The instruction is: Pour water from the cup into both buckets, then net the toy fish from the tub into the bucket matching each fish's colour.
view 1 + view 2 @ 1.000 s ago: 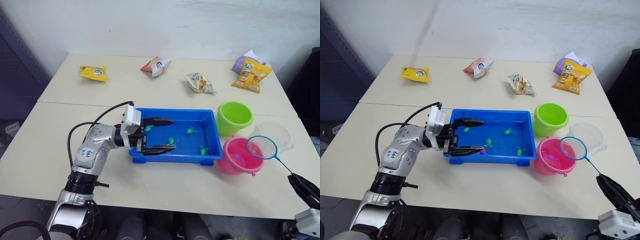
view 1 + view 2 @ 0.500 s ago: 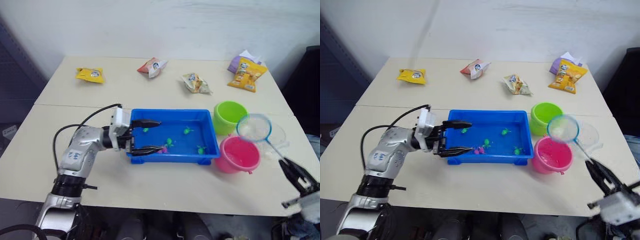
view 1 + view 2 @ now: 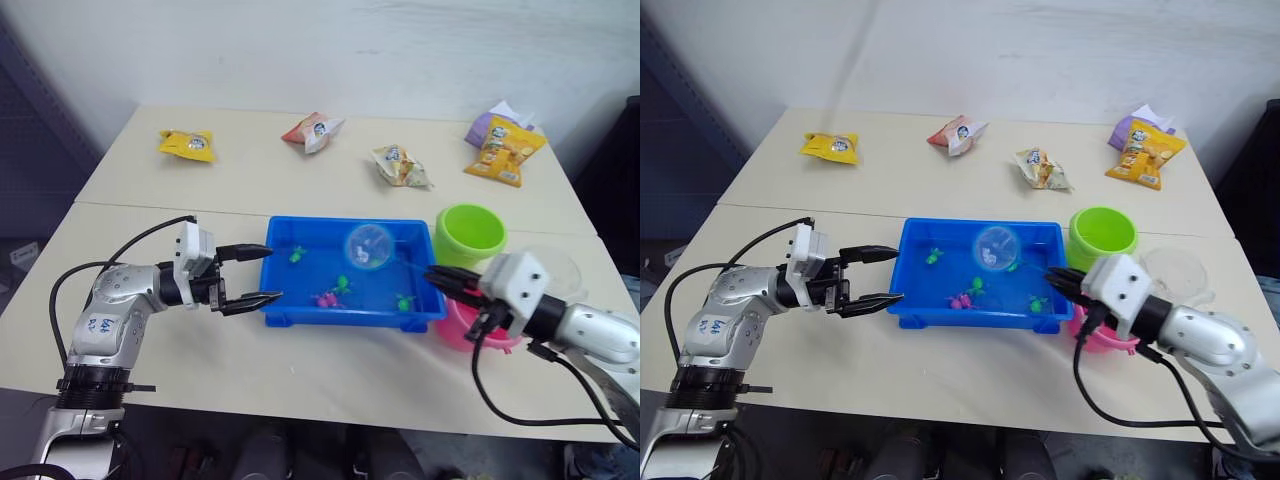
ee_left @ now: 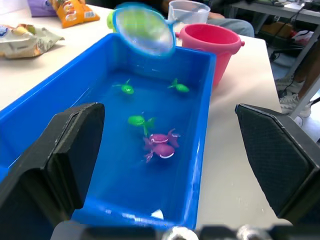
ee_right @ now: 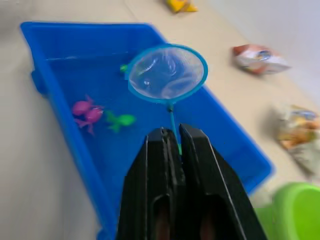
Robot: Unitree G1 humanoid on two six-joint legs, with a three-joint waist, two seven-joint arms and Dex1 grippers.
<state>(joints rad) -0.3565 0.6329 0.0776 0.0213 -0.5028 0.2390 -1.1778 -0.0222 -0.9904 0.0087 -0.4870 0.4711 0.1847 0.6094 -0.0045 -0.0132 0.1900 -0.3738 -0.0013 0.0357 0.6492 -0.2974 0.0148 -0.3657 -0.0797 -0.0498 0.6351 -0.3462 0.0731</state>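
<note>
The blue tub (image 3: 341, 317) holds water with four green toy fish (image 3: 342, 284) and two pink fish (image 3: 324, 298). The net (image 3: 368, 246) hangs with its blue hoop over the tub's far right part; it looks empty. My right gripper (image 3: 434, 274) is shut on the net's thin handle at the tub's right end, in front of the pink bucket (image 3: 452, 326). The green bucket (image 3: 470, 235) stands behind it, and the clear cup (image 3: 558, 262) is to its right. My left gripper (image 3: 265, 272) is open at the tub's left end, holding nothing.
Snack packets lie along the table's far side: yellow (image 3: 187, 145), red and white (image 3: 312, 131), pale (image 3: 400, 165), orange (image 3: 505, 148) and purple (image 3: 487, 125). A seam crosses the table behind the tub. A cable loops from each wrist.
My right arm swung left and carried the net from above the pink bucket and cup to above the tub. My left gripper drew back left from over the tub to its end.
</note>
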